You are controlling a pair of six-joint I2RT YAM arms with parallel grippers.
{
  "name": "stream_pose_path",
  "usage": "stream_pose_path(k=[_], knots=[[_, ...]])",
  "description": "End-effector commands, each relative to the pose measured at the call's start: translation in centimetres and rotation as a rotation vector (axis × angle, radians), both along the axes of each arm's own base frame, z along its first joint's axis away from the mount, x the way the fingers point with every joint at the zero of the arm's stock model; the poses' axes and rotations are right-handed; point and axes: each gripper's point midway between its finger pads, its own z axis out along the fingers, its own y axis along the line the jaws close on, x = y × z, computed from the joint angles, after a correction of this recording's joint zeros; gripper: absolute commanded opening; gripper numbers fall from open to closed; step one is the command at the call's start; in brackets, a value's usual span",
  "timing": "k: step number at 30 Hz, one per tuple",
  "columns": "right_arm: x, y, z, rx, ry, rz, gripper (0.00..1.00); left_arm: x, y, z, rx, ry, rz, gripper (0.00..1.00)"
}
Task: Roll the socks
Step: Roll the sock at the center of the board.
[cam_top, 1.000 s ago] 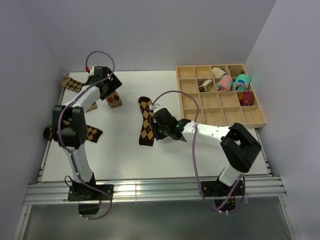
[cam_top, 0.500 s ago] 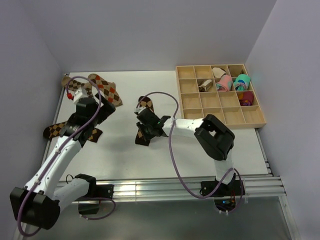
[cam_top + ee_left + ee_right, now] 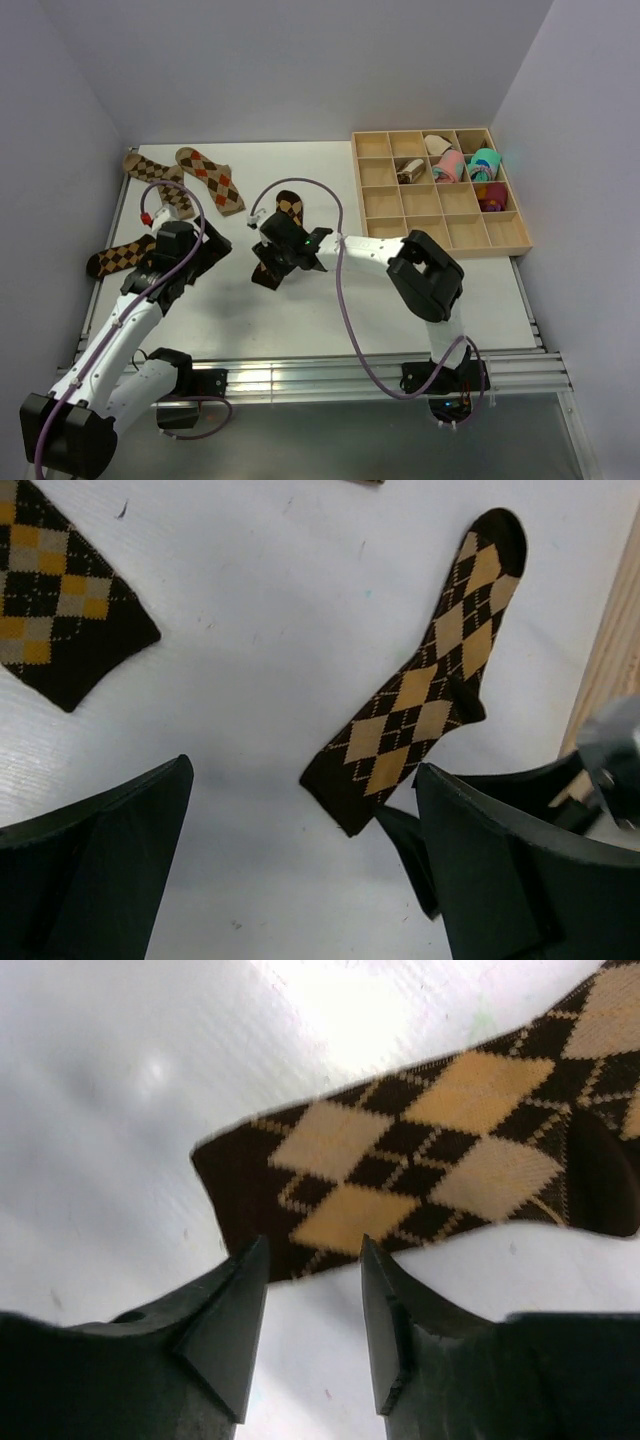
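The dark brown knit sock with tan argyle diamonds (image 3: 289, 211) lies flat and unrolled near the middle of the white table (image 3: 330, 300), toe toward the far side and cuff toward the near side. The right gripper (image 3: 312, 1250) is down at that cuff. Its two black fingers (image 3: 235, 1320) stand a little apart with their tips over the cuff's edge; bare table shows in the gap and no fabric is pinched between them. The left gripper (image 3: 302, 770) hangs over the table just left of this sock, jaws spread wide and holding nothing. Three more flat argyle socks lie on the left half of the table. A brown sock with tan diamonds (image 3: 152, 172) is in the far left corner, and a tan sock with red and brown diamonds (image 3: 210, 180) lies just right of it. A dark brown sock with orange diamonds (image 3: 118, 258) is at the left edge, partly hidden by the left arm. At the far right sits a shallow wooden tray with square compartments (image 3: 440, 232). Its far compartments hold a small brown-and-cream rolled bundle (image 3: 409, 172), with pink and teal rolled bundles (image 3: 447, 165) to its right.
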Motion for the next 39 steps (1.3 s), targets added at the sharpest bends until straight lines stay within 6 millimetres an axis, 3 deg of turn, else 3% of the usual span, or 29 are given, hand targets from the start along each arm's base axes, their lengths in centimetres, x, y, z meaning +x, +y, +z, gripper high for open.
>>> stream_pose_path(k=[1,6,8,9,10,14,18,26,39], knots=[[-0.2,-0.3,3.5,0.014,-0.150,0.174,0.61,0.3,-0.1,1.9,0.019,-0.022,-0.024,1.00],[-1.5,-1.1,3.0,-0.029,-0.187,0.284,0.68,0.1,1.9,4.2,0.118,-0.030,0.018,0.99],[-1.8,-1.1,2.7,-0.057,-0.198,0.309,0.66,0.0,2.8,6.0,0.158,-0.051,0.044,0.99],[-2.2,-0.9,2.5,-0.068,-0.203,0.332,0.63,0.1,4.2,7.0,0.196,-0.076,0.109,0.99],[-2.1,-0.7,2.4,-0.081,-0.208,0.333,0.56,-0.3,5.0,7.6,0.213,-0.091,0.141,0.99],[-2.4,0.3,1.8,-0.106,-0.227,0.368,0.52,-1.0,7.4,9.2,0.268,-0.163,0.242,0.99],[-2.3,1.0,1.1,-0.144,-0.240,0.380,0.48,-1.2,7.8,9.0,0.275,-0.176,0.255,1.00],[-2.1,1.7,-0.4,-0.183,-0.243,0.390,0.51,-0.7,7.5,7.9,0.261,-0.148,0.225,0.99],[-3.7,1.1,-5.4,-0.280,-0.173,0.430,0.52,-0.2,7.7,7.3,0.225,-0.146,0.204,1.00]])
